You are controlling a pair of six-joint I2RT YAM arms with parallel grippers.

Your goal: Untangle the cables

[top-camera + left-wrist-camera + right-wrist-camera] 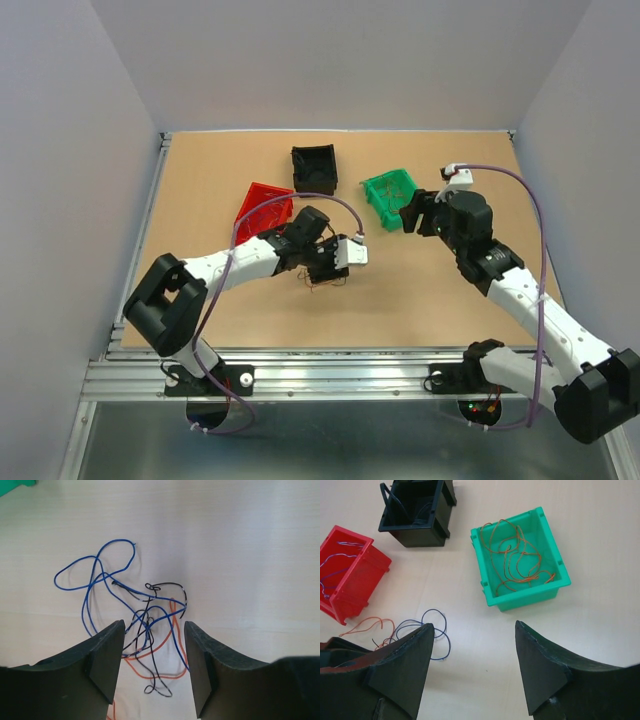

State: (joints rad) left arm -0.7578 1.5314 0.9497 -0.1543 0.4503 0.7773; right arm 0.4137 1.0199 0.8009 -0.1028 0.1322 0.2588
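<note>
1. Cables (145,620): a knot of thin blue, black and orange wires lay on the table (250,555), directly ahead of the left fingers. Blue loops spread to one side, and the black and orange strands crossed at the centre.
2. Left fingers (107,655): apart and holding nothing, they straddled the crossed centre from above. This stance probably suited pinching one strand out of the knot.
3. Right fingers (400,665): apart and empty, they hovered near the green bin (492,597), clear of the tangle, presumably to leave the left arm room.
4. Bins: the green bin held loose orange wires and the red bin (367,575) bluish ones. The contents of the black bin (420,532) were hard to make out. The bins apparently received freed strands by colour.
5. Progress, as judged: sorting was partly done, and the knot was not yet separated.
</note>
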